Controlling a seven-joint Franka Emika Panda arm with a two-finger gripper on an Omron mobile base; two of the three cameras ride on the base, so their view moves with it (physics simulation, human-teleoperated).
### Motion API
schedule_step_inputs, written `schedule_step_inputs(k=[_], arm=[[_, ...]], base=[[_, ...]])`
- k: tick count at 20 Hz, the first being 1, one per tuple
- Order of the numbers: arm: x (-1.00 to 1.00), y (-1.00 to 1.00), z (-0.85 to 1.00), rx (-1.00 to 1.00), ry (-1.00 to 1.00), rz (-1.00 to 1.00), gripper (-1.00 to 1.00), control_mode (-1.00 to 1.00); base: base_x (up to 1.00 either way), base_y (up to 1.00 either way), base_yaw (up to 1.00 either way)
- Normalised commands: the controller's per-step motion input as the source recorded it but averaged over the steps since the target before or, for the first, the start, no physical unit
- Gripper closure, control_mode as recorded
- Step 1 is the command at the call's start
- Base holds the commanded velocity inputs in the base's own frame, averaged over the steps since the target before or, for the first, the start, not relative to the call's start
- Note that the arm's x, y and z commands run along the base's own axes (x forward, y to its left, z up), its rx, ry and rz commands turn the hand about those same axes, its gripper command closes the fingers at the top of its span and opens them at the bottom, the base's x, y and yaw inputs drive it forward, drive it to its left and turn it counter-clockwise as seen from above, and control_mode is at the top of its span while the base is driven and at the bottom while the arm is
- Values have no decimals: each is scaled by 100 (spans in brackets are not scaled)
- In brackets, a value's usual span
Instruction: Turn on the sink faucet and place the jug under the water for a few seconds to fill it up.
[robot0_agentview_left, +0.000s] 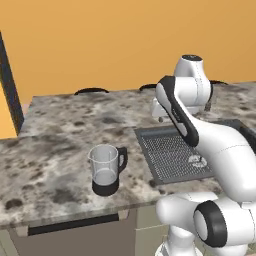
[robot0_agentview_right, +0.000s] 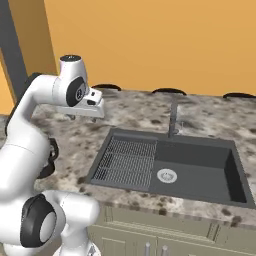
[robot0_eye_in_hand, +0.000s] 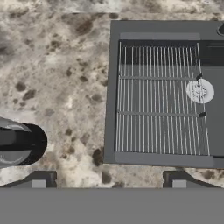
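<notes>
Jug, left base view: clear tapered measuring jug with black base and black side handle (robot0_agentview_left: 106, 169) stands upright on the speckled grey stone counter (robot0_agentview_left: 60, 135), lower centre-left of the frame, apart from the dark grey rectangular sink (robot0_agentview_left: 172, 155) at centre right; it looks empty.
Arm, left base view: white arm rises from the lower right and crosses over the sink; its body hides the gripper, so the fingers' state cannot be told here.
Faucet, right base view: slim dark grey arched spout (robot0_agentview_right: 173, 116) stands at the sink's back rim, upper centre; no stream falls from it, so it seems to be off.
Sink, right base view: basin holds nothing but its ribbed draining grid (robot0_agentview_right: 125, 159) and round silver drain (robot0_agentview_right: 167, 175); it looks dry.
Gripper, right base view: hand (robot0_agentview_right: 82, 116) hangs above the counter at upper left, fingers too small to read.
Hand view: jug at the left edge; both finger tips, set wide apart, grasp nothing.
Progress: nothing done yet; faucet, pickup and filling all remain.
</notes>
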Motion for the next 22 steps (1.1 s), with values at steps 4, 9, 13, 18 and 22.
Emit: schedule_step_inputs(k=[4,9,13,18,22], arm=[[0,0,0,0,0,0,-100,100],[0,0,0,0,0,0,-100,100],[0,0,0,0,0,0,-100,100],[0,0,0,0,0,0,-100,100],[0,0,0,0,0,0,-100,100]], base=[[0,-100,0],[26,-79,0],[21,-42,-3],[34,-1,-15],[46,0,-9]])
